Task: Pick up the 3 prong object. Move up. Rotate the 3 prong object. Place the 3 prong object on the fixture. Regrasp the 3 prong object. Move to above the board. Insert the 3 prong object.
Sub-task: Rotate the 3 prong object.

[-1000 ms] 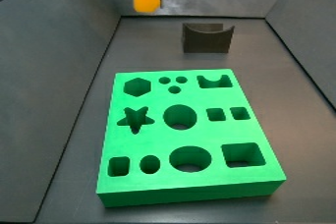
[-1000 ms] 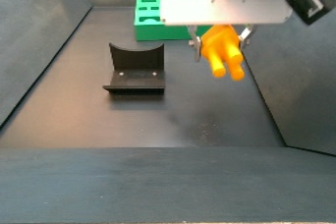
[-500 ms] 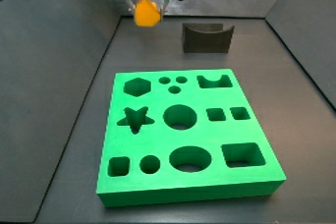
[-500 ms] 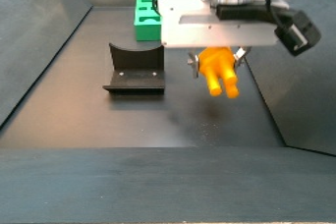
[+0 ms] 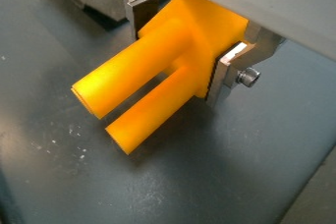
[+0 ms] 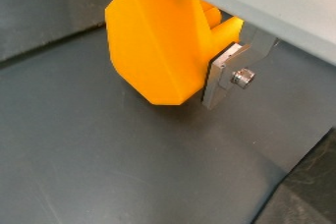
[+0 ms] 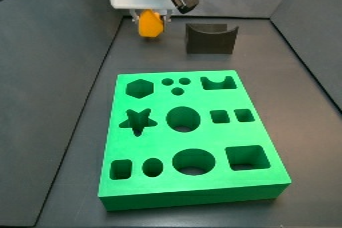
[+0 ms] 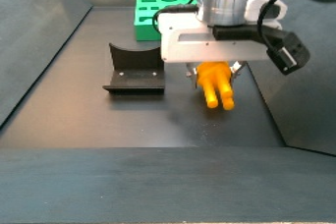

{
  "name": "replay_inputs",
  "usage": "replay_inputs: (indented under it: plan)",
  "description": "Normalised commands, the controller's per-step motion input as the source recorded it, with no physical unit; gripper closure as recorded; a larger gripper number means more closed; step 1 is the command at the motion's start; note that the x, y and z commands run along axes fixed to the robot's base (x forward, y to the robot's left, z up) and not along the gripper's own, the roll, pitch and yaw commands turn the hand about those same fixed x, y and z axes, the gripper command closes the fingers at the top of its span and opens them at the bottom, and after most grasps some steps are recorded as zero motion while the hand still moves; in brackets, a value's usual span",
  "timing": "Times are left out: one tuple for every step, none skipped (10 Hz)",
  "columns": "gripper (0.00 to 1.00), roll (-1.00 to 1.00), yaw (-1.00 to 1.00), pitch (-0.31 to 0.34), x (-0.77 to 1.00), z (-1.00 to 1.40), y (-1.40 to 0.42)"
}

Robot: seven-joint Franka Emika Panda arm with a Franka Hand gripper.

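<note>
While the gripper (image 8: pixel 214 74) hangs over the dark floor beside the fixture (image 8: pixel 134 68), we log the 3 prong object (image 8: pixel 217 87) clamped between its fingers, clear of the floor as far as both side views let us judge. Both wrist views show a silver finger (image 5: pixel 237 66) pressed flat against the orange body, so we read the jaws as closed on the piece. Two of the prongs (image 5: pixel 132 95) are plain in a wrist view, pointing away from the gripper and down toward the floor; the third we cannot make out.

Progress, as we judge it: pick-up is done and the piece is lifted. Whether the rotation is finished we cannot tell from these views. In a side view the piece (image 7: pixel 150 24) sits just beside the fixture (image 7: pixel 210 38), level with it near the back wall, not over the notch. So placing on the fixture is not yet done, and the fixture's notch is empty.

Left to do: set the piece down beside the fixture, let go, regrasp, carry over to the board (image 7: pixel 191 137), insert. We take the three small round holes (image 7: pixel 175 80) near the board's far edge to be the target, and nothing sits in any of the cutouts. The board lies well apart from the gripper.
</note>
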Motion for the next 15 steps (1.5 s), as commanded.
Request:
replay_inputs:
  plan:
    - [1.00, 0.19, 0.01, -0.036, 0.03, -0.30, 0.00]
    - [1.00, 0.19, 0.01, -0.042, 0.02, -0.20, 0.01]
    - [0.00, 0.00, 0.00, 0.000, 0.00, 0.00, 0.00]
    - [0.00, 0.00, 0.00, 0.000, 0.00, 1.00, 0.00]
    - [0.00, 0.00, 0.00, 0.009, -0.01, 1.00, 0.00]
    - [0.00, -0.02, 0.00, 0.026, -0.01, 1.00, 0.00]
    - [0.00, -0.05, 0.01, 0.046, -0.01, 1.00, 0.00]
    - [0.00, -0.08, 0.01, 0.072, -0.01, 1.00, 0.00]
    - [0.00, -0.11, 0.01, 0.080, -0.01, 1.00, 0.00]
    - [0.00, -0.14, 0.01, 0.080, -0.01, 1.00, 0.00]
    - [0.00, -0.16, 0.00, 0.080, -0.02, 1.00, 0.00]
    - [0.00, -0.17, -0.01, 0.079, -0.02, 1.00, 0.00]
    - [0.00, -0.20, -0.01, 0.080, -0.02, 0.82, 0.01]
    - [0.00, 0.00, 1.00, 0.000, 0.00, 0.00, 0.00]
    - [0.00, 0.00, 1.00, 0.000, 0.00, -0.13, 0.00]
